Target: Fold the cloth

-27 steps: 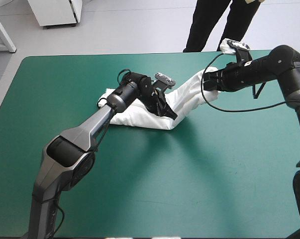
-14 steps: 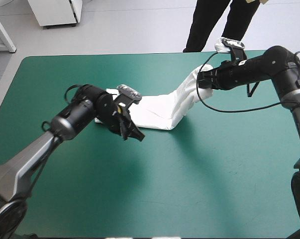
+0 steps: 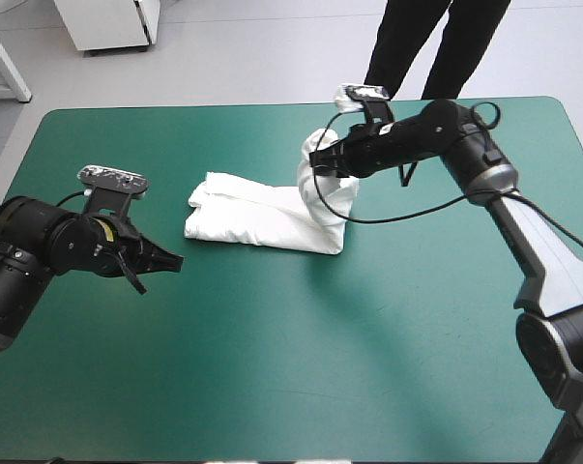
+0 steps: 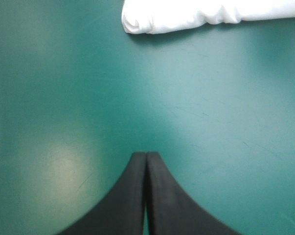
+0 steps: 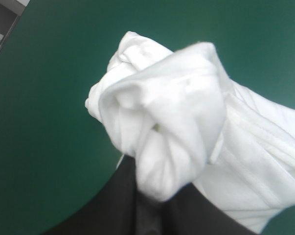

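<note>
The white T-shirt [image 3: 257, 217] lies as a long folded bundle across the middle of the teal-green table. Its right end is lifted and curled back over the bundle, with my right gripper [image 3: 320, 164] shut on it. In the right wrist view a bunched fold of T-shirt [image 5: 171, 127] drapes over my right gripper [image 5: 152, 193] and hides the fingertips. My left gripper [image 3: 163, 261] is shut and holds nothing. It hovers over bare cover to the left of the bundle. In the left wrist view my left gripper [image 4: 146, 155] points at the bundle's near corner of T-shirt [image 4: 152, 19], well ahead.
The table's left edge [image 3: 11, 179] runs close behind my left arm. Bare teal-green cover [image 3: 349, 348] spreads across the whole front of the table.
My left gripper has drawn back left, away from the bundle. My right gripper has carried the shirt's right end leftward, over the bundle.
</note>
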Motion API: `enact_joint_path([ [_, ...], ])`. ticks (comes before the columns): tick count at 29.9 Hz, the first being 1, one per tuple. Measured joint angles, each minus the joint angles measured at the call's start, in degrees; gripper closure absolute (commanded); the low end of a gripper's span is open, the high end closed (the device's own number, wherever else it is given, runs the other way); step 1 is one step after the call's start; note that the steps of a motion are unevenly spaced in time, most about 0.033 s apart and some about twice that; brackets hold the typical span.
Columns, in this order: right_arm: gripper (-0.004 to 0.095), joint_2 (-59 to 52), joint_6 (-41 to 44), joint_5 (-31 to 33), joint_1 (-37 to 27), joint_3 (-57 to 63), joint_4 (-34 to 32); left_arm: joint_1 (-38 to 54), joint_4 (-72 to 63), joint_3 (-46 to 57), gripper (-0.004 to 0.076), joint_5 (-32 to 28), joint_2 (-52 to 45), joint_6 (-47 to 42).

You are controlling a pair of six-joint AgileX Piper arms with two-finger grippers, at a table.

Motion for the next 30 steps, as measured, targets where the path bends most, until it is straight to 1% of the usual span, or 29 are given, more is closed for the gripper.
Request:
enact_joint_path([
  [5,0.0923,6.23,1.12,-0.04,4.67,-7.74,0.00,0.96,-0.07,-0.01,0.0746,0.24,-1.19,-0.14],
  [10,0.0922,12.30,2.74,0.02,7.31,-14.70,0.04,0.96,-1.53,0.06,0.0746,0.29,-1.22,-0.18],
  [16,0.0917,18.80,4.46,-0.46,10.13,-19.38,0.04,0.96,-3.01,0.06,0.0746,0.29,-1.22,-0.18],
  [17,0.0901,19.55,4.62,-0.73,10.51,-19.71,0.04,0.96,-3.06,0.06,0.0746,0.29,-1.22,-0.18],
  [18,0.0878,20.56,4.74,-1.17,11.09,-20.01,0.04,0.96,-3.06,0.06,0.0746,0.29,-1.22,-0.18],
  [19,0.0835,21.16,4.83,-1.50,11.36,-20.08,0.13,0.96,-3.06,0.06,0.0746,0.29,-1.22,-0.13],
  [22,0.0642,22.85,4.90,-2.95,12.12,-20.12,1.29,0.96,-3.16,0.06,0.0746,0.29,-1.22,0.11],
  [23,0.0550,23.24,4.94,-3.39,12.19,-20.12,1.86,0.96,-3.16,0.06,0.0746,0.29,-1.22,0.23],
  [26,0.0389,23.97,5.09,-4.13,12.19,-20.18,3.39,0.96,-3.23,0.06,0.0746,0.29,-1.22,0.53],
  [27,0.0374,24.09,5.09,-4.36,12.19,-20.18,3.92,0.96,-3.23,0.06,0.0746,0.29,-1.22,0.53],
  [30,0.0371,24.15,5.09,-4.50,12.19,-20.50,4.69,0.96,-3.42,0.06,0.0746,0.29,-1.22,0.98],
])
